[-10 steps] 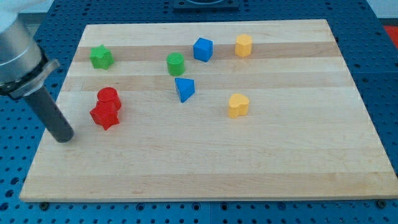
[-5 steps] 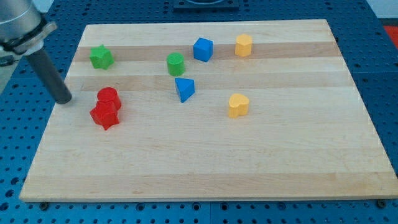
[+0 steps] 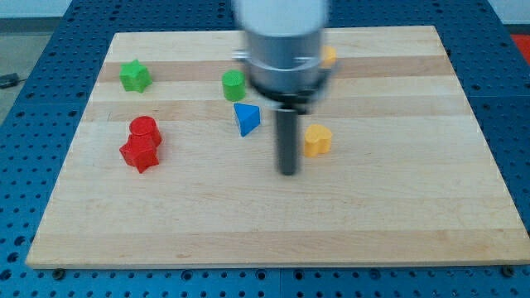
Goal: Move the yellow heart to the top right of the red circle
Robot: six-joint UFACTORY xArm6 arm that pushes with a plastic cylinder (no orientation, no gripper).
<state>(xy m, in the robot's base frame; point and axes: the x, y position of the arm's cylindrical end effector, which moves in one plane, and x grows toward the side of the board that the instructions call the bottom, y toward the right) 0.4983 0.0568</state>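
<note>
Nearest the view's bottom, our tip (image 3: 288, 172) rests on the wooden tabletop (image 3: 273, 223), just below and to the left of the yellow heart (image 3: 316, 140), close beside it though we cannot tell if they touch. We carry no pincer, only the dark rod, so there is nothing spread or pressed together to report.

Over at the view's left sits the red star-like block (image 3: 139, 153), and touching it just above is the red circle (image 3: 144, 130). The yellow heart lies well apart from that red circle, far to its right and at nearly the same depth.

Further up, the blue triangular block (image 3: 246, 118) stands left of our rod. Beyond it the green cylinder (image 3: 233, 84) sits by the blurred body of our arm, and the green star (image 3: 134, 76) lies near the tabletop's upper left. Only a sliver of another yellow block (image 3: 330, 56) peeks out at the arm's right edge; its shape is hidden from us.
</note>
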